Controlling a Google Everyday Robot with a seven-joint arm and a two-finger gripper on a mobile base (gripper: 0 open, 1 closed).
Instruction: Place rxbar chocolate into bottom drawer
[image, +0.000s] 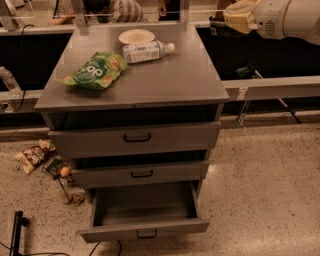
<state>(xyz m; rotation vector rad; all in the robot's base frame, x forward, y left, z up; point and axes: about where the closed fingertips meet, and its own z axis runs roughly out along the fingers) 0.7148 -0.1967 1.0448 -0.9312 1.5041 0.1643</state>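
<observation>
Item, your arm: cream-coloured two-finger gripper (239, 16) hung at 1 o'clock, past rear-right corner of grey metal cabinet (170, 82); grip closed.
Black-wrapped rxbar chocolate: not visible on top or in drawer, so axis unknown.
Lowest grey bottom drawer (145, 229): open at 6 o'clock, well apart from gripper.
Green chip bag (95, 71): white lettering, unreadable.
</observation>
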